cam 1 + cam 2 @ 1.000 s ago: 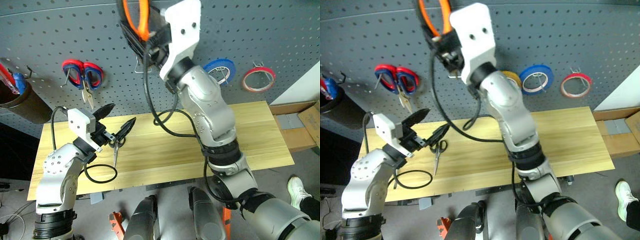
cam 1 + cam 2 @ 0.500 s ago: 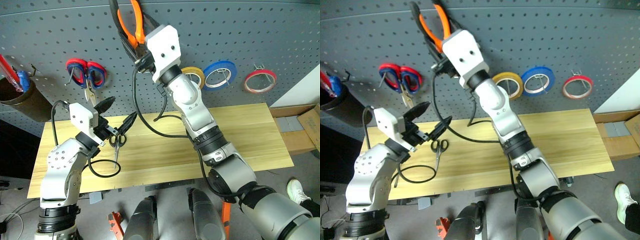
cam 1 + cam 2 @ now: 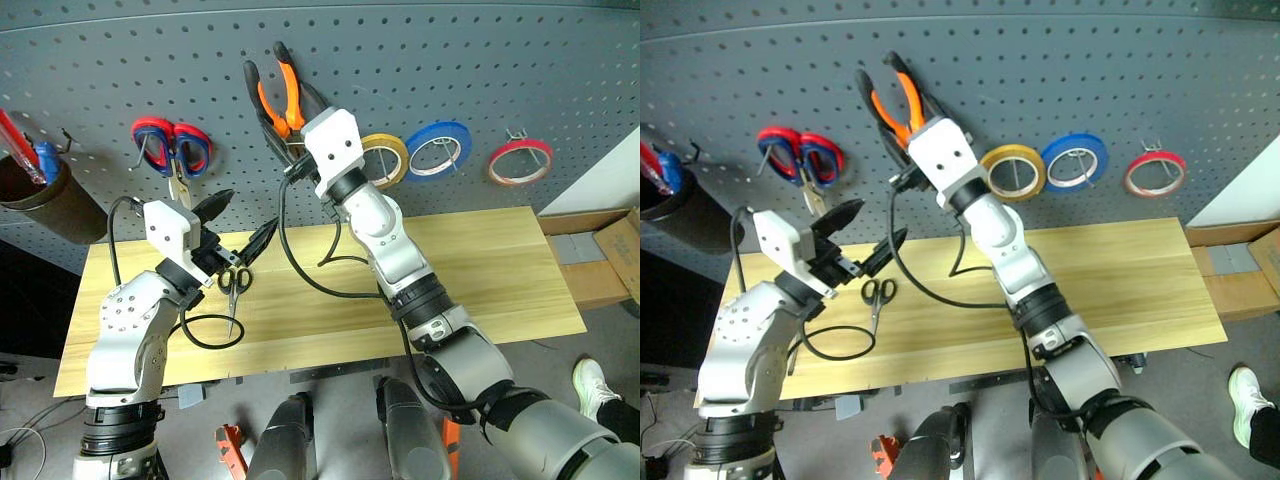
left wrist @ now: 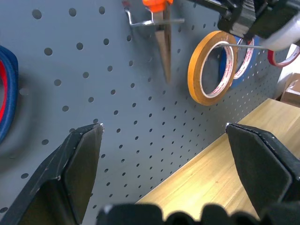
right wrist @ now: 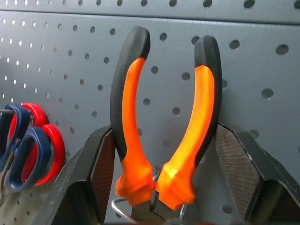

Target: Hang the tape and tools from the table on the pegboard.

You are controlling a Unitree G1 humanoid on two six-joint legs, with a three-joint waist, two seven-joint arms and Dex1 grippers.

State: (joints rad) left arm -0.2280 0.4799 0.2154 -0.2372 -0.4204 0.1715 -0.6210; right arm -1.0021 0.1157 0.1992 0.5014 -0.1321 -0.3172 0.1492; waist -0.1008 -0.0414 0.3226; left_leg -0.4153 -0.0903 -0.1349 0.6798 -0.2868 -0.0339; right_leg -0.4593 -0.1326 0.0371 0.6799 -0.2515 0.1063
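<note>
1. On the pegboard (image 3: 520,60), seen from my left eye, the red tape (image 3: 519,161) already hangs on its hook at the far right, past the blue roll (image 3: 439,147) and the yellow roll (image 3: 383,160). The orange-handled pliers (image 3: 281,95) sit up against the board on a hook, handles up, with my right gripper (image 3: 292,150) just below the handles. The red-and-blue scissors (image 3: 170,148) hang to the left.

2. From my right eye, the small black-handled scissors (image 3: 876,297) lie flat on the table (image 3: 1120,290), so I judge that tool is left to hang. My left gripper (image 3: 868,232) hovers well above them, fingers spread wide and empty. I cannot find the screwdriver, so I cannot say whether it is done.

3. Along my left wrist, both fingers (image 4: 77,161) stand far apart with nothing between them. They face the board, where the pliers' nose (image 4: 164,44) points down from a metal hook (image 4: 140,21) beside the yellow roll.

4. Along my right wrist, the two orange handles rise between my finger pads (image 5: 101,166), which flank them closely. I judge that the pads still press on the handles. The pivot rests at a wire hook (image 5: 123,208), so I judge the pliers hung or nearly so.
</note>
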